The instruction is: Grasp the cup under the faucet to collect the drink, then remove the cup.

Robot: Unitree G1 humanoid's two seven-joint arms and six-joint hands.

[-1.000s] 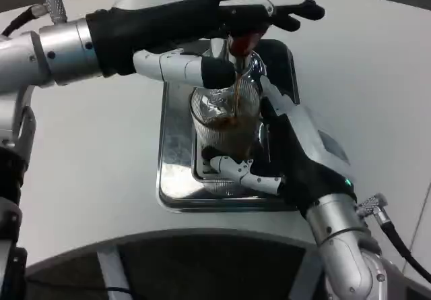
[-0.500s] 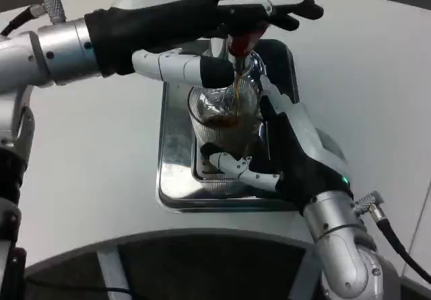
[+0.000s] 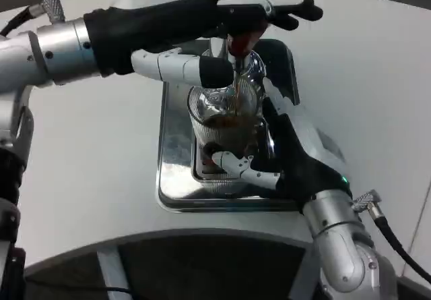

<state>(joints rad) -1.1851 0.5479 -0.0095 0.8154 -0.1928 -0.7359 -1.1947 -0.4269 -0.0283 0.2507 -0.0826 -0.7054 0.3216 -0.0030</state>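
My right robot hand (image 3: 283, 155) has slid a bit closer, fingers wrapped around the cup (image 3: 225, 121). My left robot hand (image 3: 229, 17) reaches across to the faucet (image 3: 241, 42), gripping its top.

Clear ribbed cup (image 3: 223, 121) (brown drink), silver tray (image 3: 174, 172), white table (image 3: 87, 158).

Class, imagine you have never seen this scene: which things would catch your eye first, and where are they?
A clear cup stands at the centre on a shiny metal drip tray, with a thin brown stream of drink pouring into it from the faucet above. The right hand grips the cup from the right, while the left hand reaches in from the upper left to the faucet.
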